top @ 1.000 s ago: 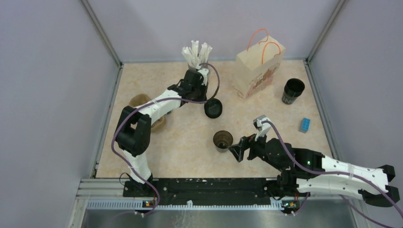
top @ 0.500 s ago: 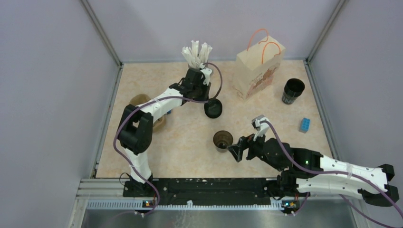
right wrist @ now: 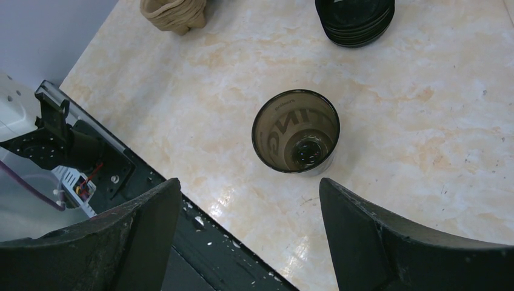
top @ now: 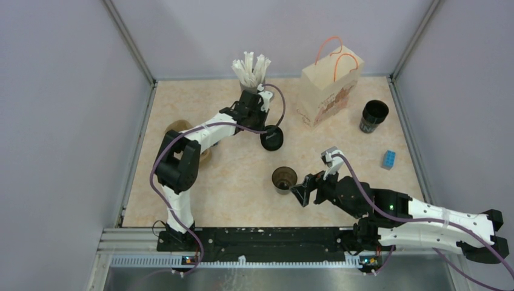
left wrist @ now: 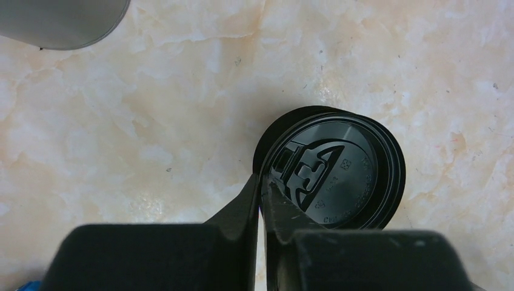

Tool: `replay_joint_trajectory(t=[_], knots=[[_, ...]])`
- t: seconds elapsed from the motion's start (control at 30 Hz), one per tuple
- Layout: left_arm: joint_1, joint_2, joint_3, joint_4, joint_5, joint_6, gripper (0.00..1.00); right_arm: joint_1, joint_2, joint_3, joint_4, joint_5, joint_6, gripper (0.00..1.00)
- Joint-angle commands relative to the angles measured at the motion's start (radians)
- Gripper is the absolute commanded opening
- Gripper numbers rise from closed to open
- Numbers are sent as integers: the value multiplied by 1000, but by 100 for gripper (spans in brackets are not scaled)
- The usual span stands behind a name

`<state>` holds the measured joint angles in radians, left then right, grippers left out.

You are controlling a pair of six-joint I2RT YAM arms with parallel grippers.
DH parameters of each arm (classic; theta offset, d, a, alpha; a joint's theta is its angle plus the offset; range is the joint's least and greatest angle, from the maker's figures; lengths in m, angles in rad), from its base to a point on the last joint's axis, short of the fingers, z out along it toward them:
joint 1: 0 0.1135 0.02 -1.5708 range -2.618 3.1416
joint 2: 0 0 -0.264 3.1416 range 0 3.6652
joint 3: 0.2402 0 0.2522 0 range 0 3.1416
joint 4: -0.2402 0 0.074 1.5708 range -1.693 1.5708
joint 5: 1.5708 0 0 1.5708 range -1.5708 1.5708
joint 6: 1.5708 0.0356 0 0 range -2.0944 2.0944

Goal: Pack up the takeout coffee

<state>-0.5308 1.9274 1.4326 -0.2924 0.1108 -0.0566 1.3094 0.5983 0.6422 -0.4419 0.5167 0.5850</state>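
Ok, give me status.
Left fingers pinched on lid rim. Right fingers open, facing centre cup, upright, uncovered. Path clear.

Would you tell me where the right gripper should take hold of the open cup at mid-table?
I'd grip the cup across its side wall below the rim, coming level from the near right, where the right gripper faces it open. It stands upright, round and tapered, nothing beside it.

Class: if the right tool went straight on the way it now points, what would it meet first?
Most likely the open cup, upright on the table ahead of the right tool, between its spread fingers. Nothing else seems to lie in between, though depth is unclear.
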Motion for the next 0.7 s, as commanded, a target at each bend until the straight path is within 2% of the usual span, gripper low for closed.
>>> replay_joint_trajectory(t=[0.0, 0.03, 0.17, 0.5, 0.67], knots=[[3, -31, 16, 47, -5, 5, 11, 13, -6, 6, 19, 0, 0, 82], [3, -31, 17, 47, 0, 4, 13, 13, -6, 5, 19, 0, 1, 82], [3, -33, 16, 45, 16, 10, 0, 13, -6, 1, 23, -3, 1, 82], [3, -54, 34, 18, 33, -15, 0, 13, -7, -10, 24, -3, 4, 82], [5, -55, 84, -42, 28, -71, 0, 12, -9, -35, 81, -17, -18, 83]])
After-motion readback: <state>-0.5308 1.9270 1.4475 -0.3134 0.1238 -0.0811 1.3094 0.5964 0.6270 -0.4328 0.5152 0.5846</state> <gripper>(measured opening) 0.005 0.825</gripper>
